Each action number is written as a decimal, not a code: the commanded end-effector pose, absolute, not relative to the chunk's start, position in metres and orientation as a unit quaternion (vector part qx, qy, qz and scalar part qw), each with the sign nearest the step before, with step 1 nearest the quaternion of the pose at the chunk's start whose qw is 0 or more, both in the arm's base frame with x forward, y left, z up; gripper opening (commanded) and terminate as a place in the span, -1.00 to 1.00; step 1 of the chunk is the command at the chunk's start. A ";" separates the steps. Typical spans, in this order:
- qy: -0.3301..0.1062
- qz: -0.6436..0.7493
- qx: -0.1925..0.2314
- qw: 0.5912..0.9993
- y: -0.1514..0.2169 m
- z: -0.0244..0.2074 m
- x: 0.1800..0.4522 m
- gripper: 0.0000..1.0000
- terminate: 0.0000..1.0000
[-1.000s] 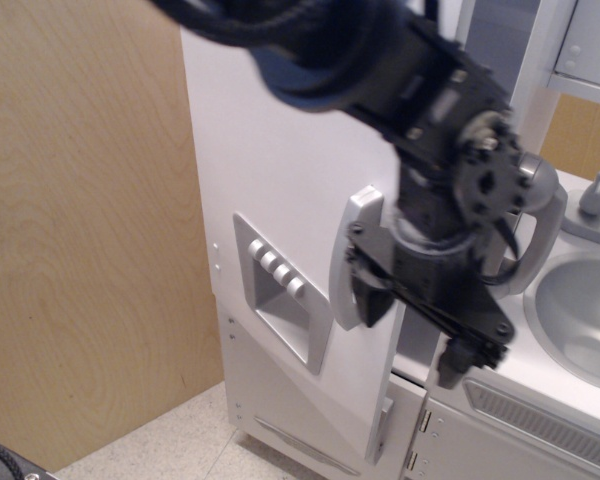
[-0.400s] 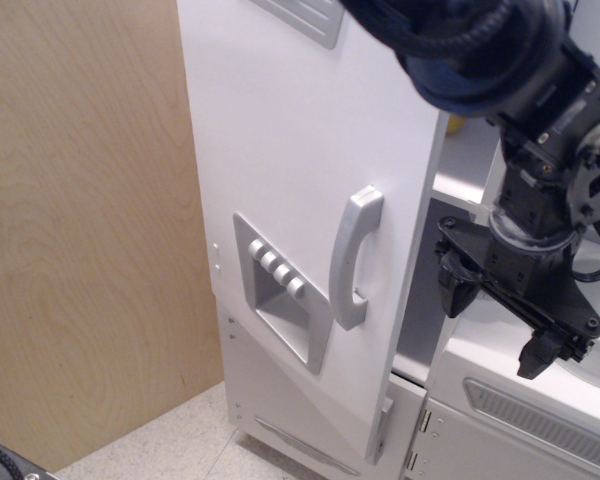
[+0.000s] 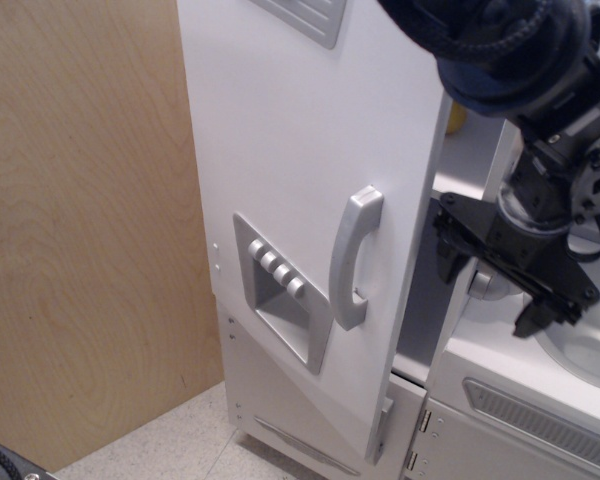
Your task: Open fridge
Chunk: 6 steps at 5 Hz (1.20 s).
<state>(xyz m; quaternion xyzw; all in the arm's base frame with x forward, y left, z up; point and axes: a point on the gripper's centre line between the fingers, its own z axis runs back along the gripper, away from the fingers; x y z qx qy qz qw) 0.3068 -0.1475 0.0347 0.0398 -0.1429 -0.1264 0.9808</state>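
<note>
Fridge (image 3: pixel 280 190) stands left of centre against the plywood wall (image 3: pixel 80 230); its upper door is swung partly open, with a gap showing white interior along the right edge. Gripper (image 3: pixel 495 285) is right of the door edge, clear of the handle (image 3: pixel 353 258), fingers spread wide, holding nothing.

Even, soft indoor light, fairly bright; the tall toy fridge (image 3: pixel 300 190) door reads almost washed-out white with no hard glare, and only soft shade sits in the recessed dispenser panel (image 3: pixel 280 300) and the gap behind the door edge. The black robot gripper (image 3: pixel 500 275) and the arm above it are dark with little detail and slightly soft. Image is low-res and mildly noisy, with the pale wood panel (image 3: pixel 80 230) evenly lit.
</note>
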 end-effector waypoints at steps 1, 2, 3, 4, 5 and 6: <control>-0.181 -0.103 0.063 0.976 -0.119 0.060 0.298 1.00 -1.00; -0.176 -0.102 0.062 0.977 -0.104 0.065 0.281 1.00 -1.00; -0.165 -0.105 0.053 0.979 -0.088 0.070 0.260 1.00 -1.00; -0.160 -0.102 0.051 0.981 -0.063 0.071 0.241 1.00 -1.00; -0.152 -0.101 0.055 0.982 -0.035 0.068 0.225 1.00 -1.00; -0.145 -0.089 0.059 0.984 -0.016 0.061 0.220 1.00 -1.00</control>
